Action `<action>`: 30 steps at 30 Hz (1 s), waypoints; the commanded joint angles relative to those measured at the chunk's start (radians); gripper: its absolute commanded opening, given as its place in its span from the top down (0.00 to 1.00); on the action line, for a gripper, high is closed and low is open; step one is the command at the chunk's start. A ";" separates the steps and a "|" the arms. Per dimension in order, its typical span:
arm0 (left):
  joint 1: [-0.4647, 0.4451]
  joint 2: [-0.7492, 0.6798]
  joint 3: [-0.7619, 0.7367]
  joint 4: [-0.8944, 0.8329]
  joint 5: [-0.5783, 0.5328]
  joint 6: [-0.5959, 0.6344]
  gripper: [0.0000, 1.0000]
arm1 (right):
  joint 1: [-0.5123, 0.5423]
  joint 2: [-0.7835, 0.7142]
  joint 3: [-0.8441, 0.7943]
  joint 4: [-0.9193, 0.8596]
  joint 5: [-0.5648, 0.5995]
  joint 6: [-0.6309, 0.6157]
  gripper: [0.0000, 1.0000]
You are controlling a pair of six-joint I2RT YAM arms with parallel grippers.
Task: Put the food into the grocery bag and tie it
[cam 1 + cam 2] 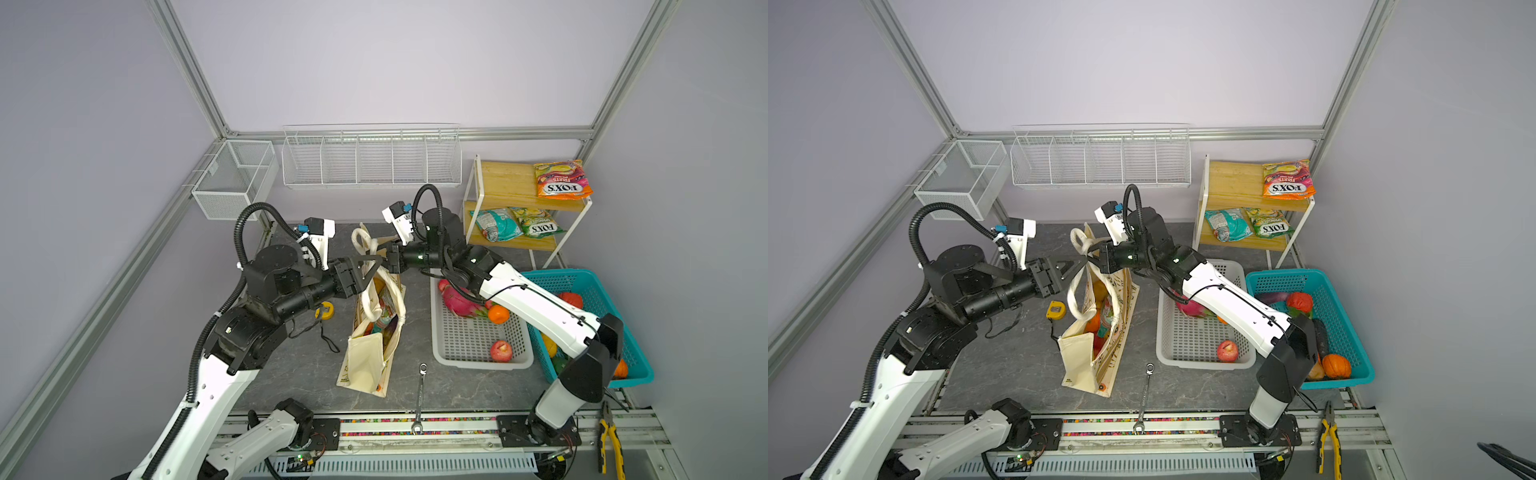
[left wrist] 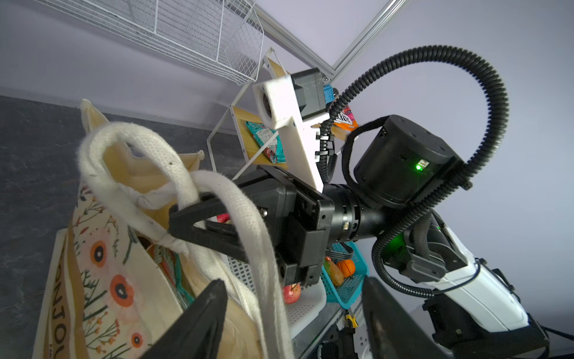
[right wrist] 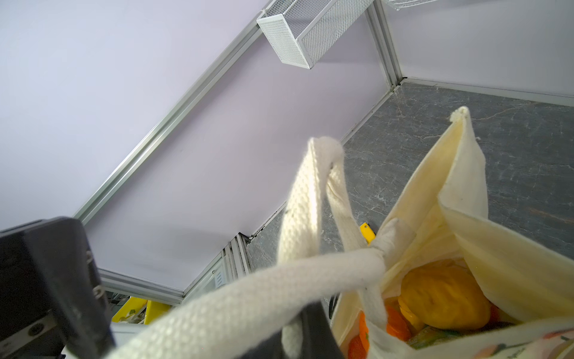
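Now you have the grocery bag (image 1: 365, 365) standing in the middle of the bench (image 1: 291, 374), between your two arms and just left of the grey basket (image 1: 482, 365). Your right tool (image 1: 388, 259) reaches across to the bag's far end. It is clamped on a rope handle (image 2: 130, 132), which rises above the open mouth. Your left tool (image 1: 370, 270) faces it from the left with its jaws wide apart. In the left wrist view a handle strand hangs between its fingers (image 2: 198, 320), and they grip nothing.

Inside the bag you can see a yellow piece (image 3: 441, 298), orange pieces (image 3: 394, 326) and a printed packet (image 1: 384, 307).

Much of the food lies outside the bag. A dragon fruit (image 1: 457, 301), an orange (image 1: 498, 313) and an apple (image 1: 501, 350) sit in the grey basket. More produce fills the teal basket (image 1: 631, 377) on the right. On the rack (image 1: 507, 178) at the far right, an orange packet (image 1: 563, 180) lies on top, with a teal packet (image 1: 494, 224) and a green packet (image 1: 536, 222) on the shelf below.

A wrench (image 1: 420, 395) lies near the bench's front edge, and a tape measure (image 1: 325, 311) sits left of the bag.
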 commanded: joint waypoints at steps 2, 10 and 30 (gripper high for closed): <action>-0.004 -0.030 -0.005 -0.024 -0.108 0.001 0.27 | -0.004 -0.051 -0.022 0.050 -0.022 0.004 0.93; 0.003 0.002 0.033 -0.100 -0.185 -0.003 0.54 | 0.005 -0.076 -0.058 0.059 -0.041 0.009 0.93; 0.017 0.052 -0.087 0.046 -0.112 -0.085 0.52 | 0.058 -0.118 -0.161 0.062 -0.065 -0.025 0.93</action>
